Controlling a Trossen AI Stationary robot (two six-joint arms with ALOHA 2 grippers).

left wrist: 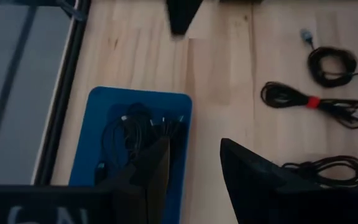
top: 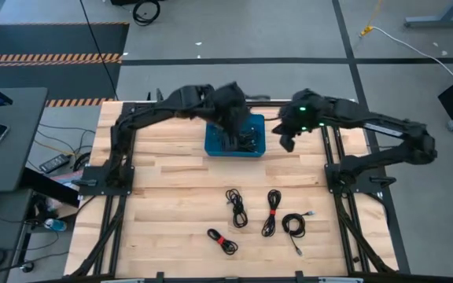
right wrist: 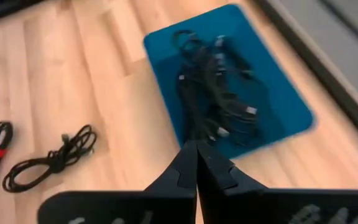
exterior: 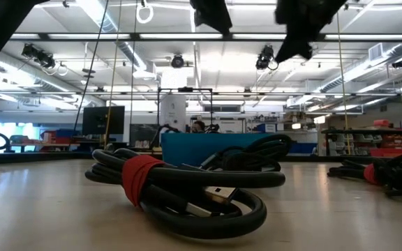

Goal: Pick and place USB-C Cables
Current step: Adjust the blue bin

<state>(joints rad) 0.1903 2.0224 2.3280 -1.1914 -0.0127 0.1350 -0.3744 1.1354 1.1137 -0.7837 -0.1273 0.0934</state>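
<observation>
In the high view a blue tray [top: 211, 145] sits at the upper centre of the wooden table [top: 163, 204], holding a tangle of black USB-C cables [top: 246, 142]. The left gripper [top: 228, 118] hangs over the tray's upper left part; in its wrist view its two fingers [left wrist: 157, 165] stand apart with a clear gap and nothing between them. The right gripper [top: 288, 142] hovers just beside the tray's right edge, and its wrist view shows the fingers [right wrist: 185, 165] pressed together, empty.

Four more cable bundles lie in the lower centre of the high view, well apart from the tray: a loose coil [top: 237, 207] at centre, a long folded bundle with a red tie [top: 271, 212] to its right, a round coil [top: 293, 226] with its plug trailing farther right, and a second red-tied bundle [top: 222, 240] lowest in the frame. In the low view this last bundle [exterior: 180, 192] fills the foreground, the tray behind it
</observation>
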